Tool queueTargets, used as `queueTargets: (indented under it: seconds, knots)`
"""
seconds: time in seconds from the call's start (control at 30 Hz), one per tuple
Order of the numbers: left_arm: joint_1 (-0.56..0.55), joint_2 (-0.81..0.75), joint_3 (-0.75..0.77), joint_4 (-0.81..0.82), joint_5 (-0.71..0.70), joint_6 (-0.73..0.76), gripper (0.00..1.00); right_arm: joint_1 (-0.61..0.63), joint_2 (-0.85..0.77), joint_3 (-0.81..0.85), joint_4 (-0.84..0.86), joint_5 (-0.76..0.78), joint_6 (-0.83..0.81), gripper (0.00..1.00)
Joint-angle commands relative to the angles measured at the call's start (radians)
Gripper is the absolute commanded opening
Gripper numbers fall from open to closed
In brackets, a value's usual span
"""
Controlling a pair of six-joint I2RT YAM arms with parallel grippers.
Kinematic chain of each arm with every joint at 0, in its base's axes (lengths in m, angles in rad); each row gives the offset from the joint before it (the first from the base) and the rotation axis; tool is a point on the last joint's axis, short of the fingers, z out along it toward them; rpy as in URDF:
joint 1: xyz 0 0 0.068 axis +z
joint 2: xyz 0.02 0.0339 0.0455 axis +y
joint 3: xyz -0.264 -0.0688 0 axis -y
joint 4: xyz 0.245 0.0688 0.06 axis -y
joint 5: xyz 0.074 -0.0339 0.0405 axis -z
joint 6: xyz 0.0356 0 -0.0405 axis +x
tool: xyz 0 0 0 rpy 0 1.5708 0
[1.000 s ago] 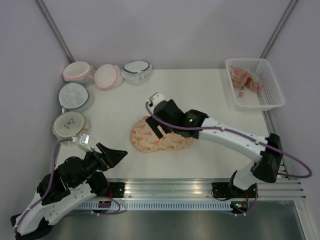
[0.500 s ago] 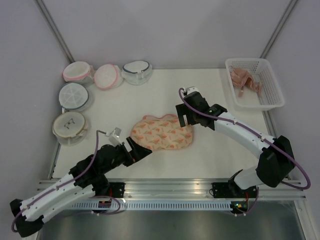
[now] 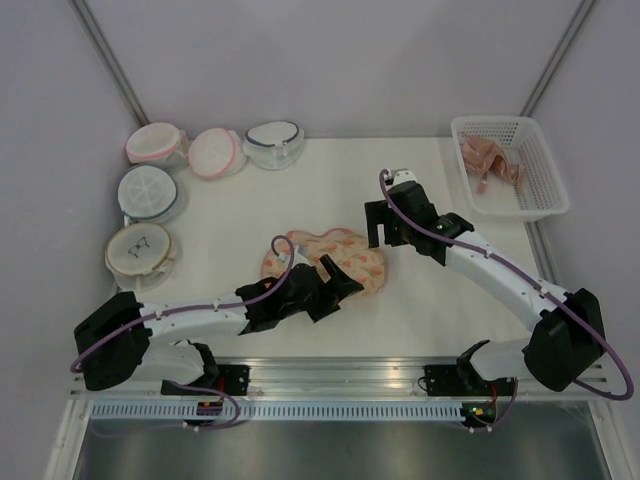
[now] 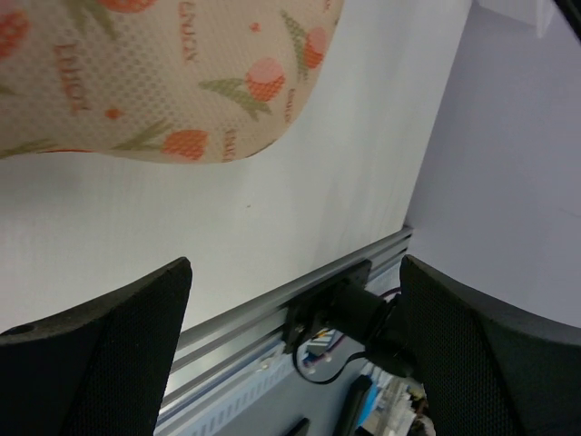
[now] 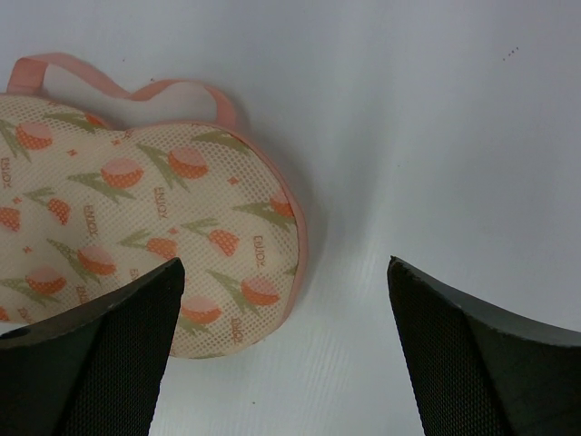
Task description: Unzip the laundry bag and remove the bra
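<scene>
Peach laundry bag (image 3: 366, 262), left end effector (image 3: 338, 284) arrived above, right end effector (image 3: 376, 230) retreated, both spread empty

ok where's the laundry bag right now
In the top view the laundry bag lies mid-table, the left gripper over its near edge and the right gripper just beyond its far-right end.

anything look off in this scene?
Only the laundry bag: along one edge a pink rim stands off from the printed top, white showing in the gap, so it may be partly unzipped. Nothing looks spilled or damaged.
</scene>
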Motion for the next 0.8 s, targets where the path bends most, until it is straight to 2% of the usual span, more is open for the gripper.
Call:
queueTargets:
  seconds: [0.0, 0.1, 0.33, 0.53, 0.67, 0.77]
  knots:
    - [-0.027, 0.082, 0.066, 0.130, -0.081, -0.164, 0.99, -0.025, -0.060, -0.018, 0.050, -0.022, 0.026, 0.97]
    - [-0.047, 0.150, 0.078, 0.152, -0.099, -0.248, 0.99, -0.042, -0.083, -0.032, 0.041, -0.022, 0.025, 0.97]
    - [-0.162, 0.246, 0.139, -0.022, -0.212, -0.476, 0.98, -0.115, -0.154, -0.085, 0.040, -0.028, 0.024, 0.98]
    - [-0.166, 0.355, 0.164, -0.042, -0.301, -0.566, 0.97, -0.150, -0.178, -0.114, 0.046, -0.056, 0.029, 0.98]
    - [-0.157, 0.386, 0.172, -0.134, -0.409, -0.621, 0.96, -0.155, -0.190, -0.133, 0.055, -0.064, 0.034, 0.96]
    - [-0.127, 0.400, 0.167, -0.177, -0.423, -0.651, 0.95, -0.155, -0.197, -0.145, 0.060, -0.074, 0.037, 0.94]
